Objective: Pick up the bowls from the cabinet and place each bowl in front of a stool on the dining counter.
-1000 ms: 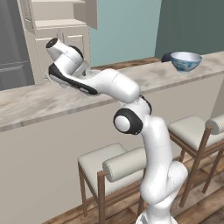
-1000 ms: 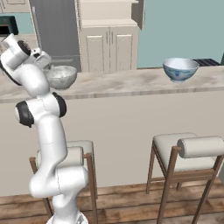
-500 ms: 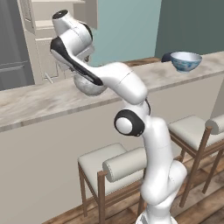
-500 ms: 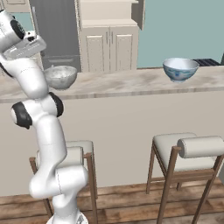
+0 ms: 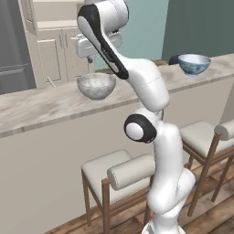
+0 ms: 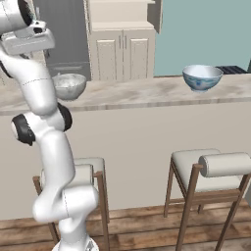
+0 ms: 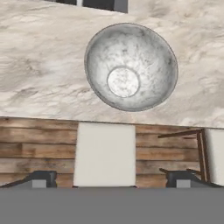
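The grey speckled bowl (image 7: 131, 65) stands upright on the dining counter (image 5: 36, 107), in front of the left stool (image 5: 114, 171). My gripper (image 7: 113, 178) hangs well above this bowl (image 5: 96, 85) and looks straight down on it. It is open, fingertips wide apart with nothing between them. The white bowl with blue pattern (image 5: 194, 64) stands further right on the counter (image 6: 137, 90), by the other stool (image 6: 206, 164). The cream cabinet (image 6: 122, 49) is behind the counter.
A dark grey tall panel (image 5: 13, 50) stands left of the cabinet (image 5: 59, 50). Two cushioned wooden stools stand on the plank floor on the near side of the counter. A stool seat (image 7: 105, 153) lies below the counter edge.
My arm has lifted up and back from the grey bowl, which stays on the counter. The gripper has stayed open. The blue-patterned bowl has not moved.
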